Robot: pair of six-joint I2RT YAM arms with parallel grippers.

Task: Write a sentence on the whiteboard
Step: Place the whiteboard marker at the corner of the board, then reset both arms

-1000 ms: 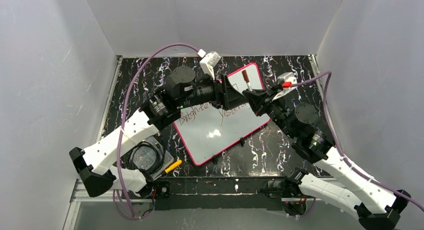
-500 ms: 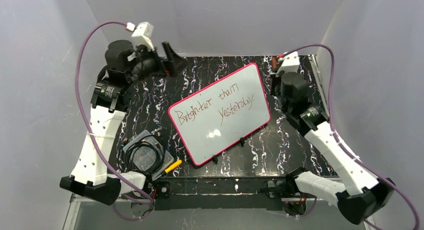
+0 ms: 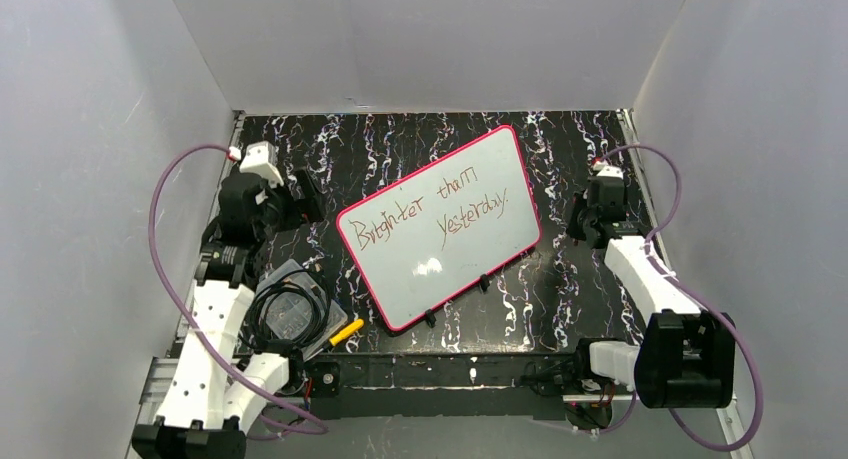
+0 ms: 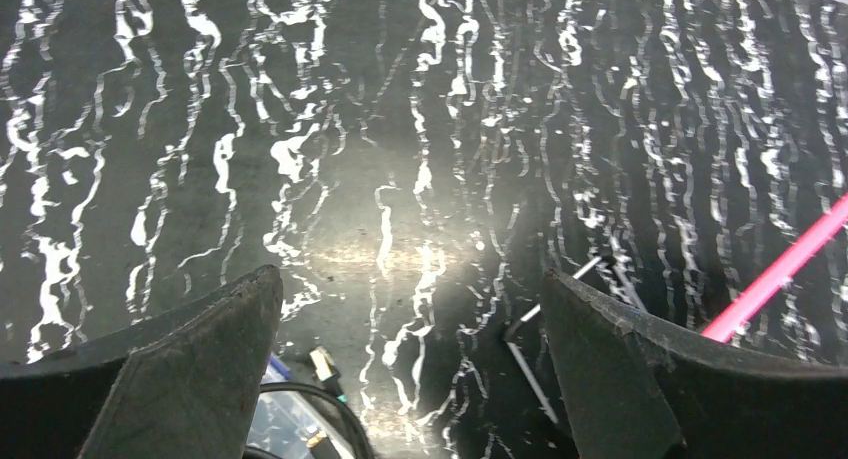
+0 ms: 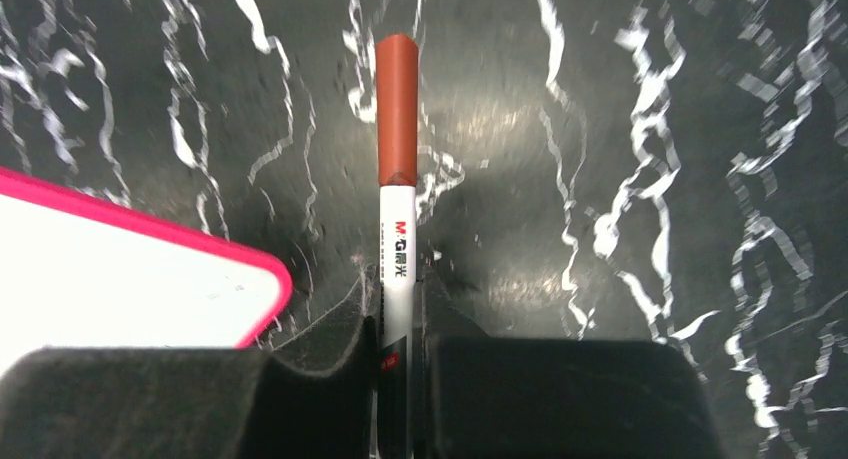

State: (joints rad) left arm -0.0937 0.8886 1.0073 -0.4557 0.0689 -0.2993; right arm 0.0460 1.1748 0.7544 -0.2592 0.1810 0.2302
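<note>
The whiteboard (image 3: 440, 274) lies tilted on the black marbled table, pink-framed, with the sentence (image 3: 440, 215) "Brighter than Yesterday" in reddish-brown across two lines. My right gripper (image 5: 398, 291) is shut on a white marker (image 5: 397, 194) with a reddish-brown cap on, pointing away over the table. The board's rounded corner (image 5: 130, 274) lies just to its left. From above, the right gripper (image 3: 583, 220) sits beside the board's right edge. My left gripper (image 4: 410, 279) is open and holds nothing. It hovers left of the board (image 3: 305, 195), whose pink frame (image 4: 780, 274) shows at its right.
A clear plastic box with a coiled black cable (image 3: 286, 310) sits at the front left, and a yellow piece (image 3: 347, 331) lies beside it. Small black clips (image 3: 483, 281) stick out at the board's near edge. Grey walls close in three sides.
Both arms have pulled back from over the whiteboard to their own sides and folded low. The left jaws have opened wide. The right gripper has carried the marker along.
</note>
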